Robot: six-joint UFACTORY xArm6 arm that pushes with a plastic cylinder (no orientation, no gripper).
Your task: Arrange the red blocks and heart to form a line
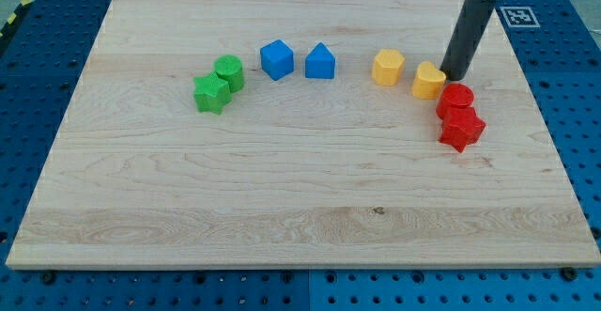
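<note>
- The wooden worktop [300, 208] lies on a blue pegboard [38, 29].
- The dark rod comes down from the view's top right; my tip [454, 74] stands just beside the yellow heart [429, 81], above the red blocks. There are no fingers.
- Two red blocks touch: a rounded one [455, 98] and a star-like one [462, 128] below it.
- To the left are a yellow block [388, 68], two blue blocks [276, 59] [320, 62] and two green blocks [228, 71] [211, 93].

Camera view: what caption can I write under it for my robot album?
My tip sits just right of the yellow heart, above two touching red blocks on the wooden board.
</note>
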